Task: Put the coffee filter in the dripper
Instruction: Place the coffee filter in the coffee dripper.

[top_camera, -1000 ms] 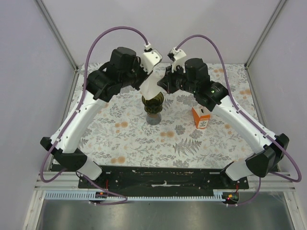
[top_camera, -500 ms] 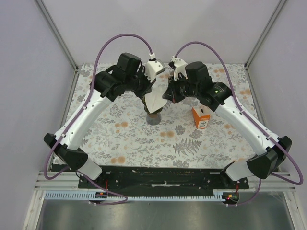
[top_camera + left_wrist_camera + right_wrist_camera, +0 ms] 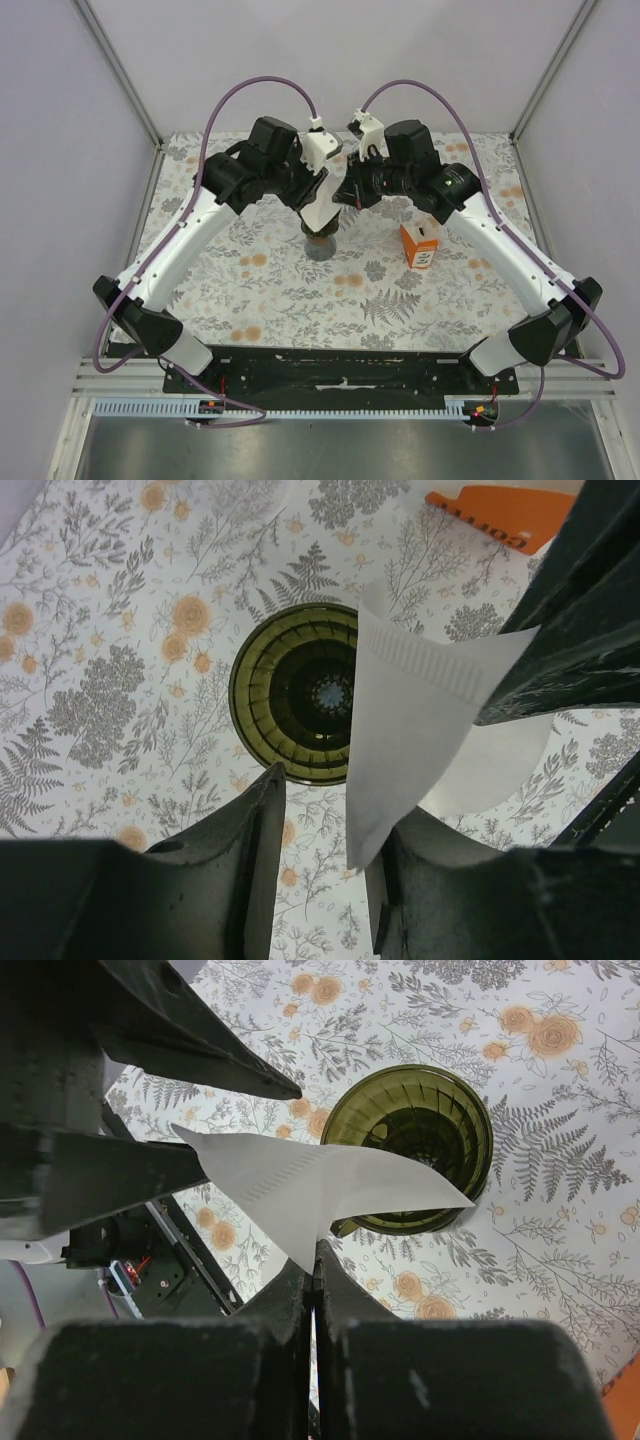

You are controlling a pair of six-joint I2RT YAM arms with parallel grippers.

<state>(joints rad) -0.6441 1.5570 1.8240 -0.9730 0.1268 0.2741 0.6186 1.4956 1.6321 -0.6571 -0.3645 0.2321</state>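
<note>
Our right gripper point(image 3: 312, 1260) is clenched on one corner of the white paper filter point(image 3: 300, 1185), which hangs spread in the air just above the dark green dripper point(image 3: 420, 1130), not yet inside it. Our left gripper point(image 3: 325, 815) is released, its jaws standing apart, and another corner of the filter lies against one of its fingers. The dripper stands upright on the flowered table point(image 3: 300, 300), with an orange carton point(image 3: 420, 245) near it on our right
</note>
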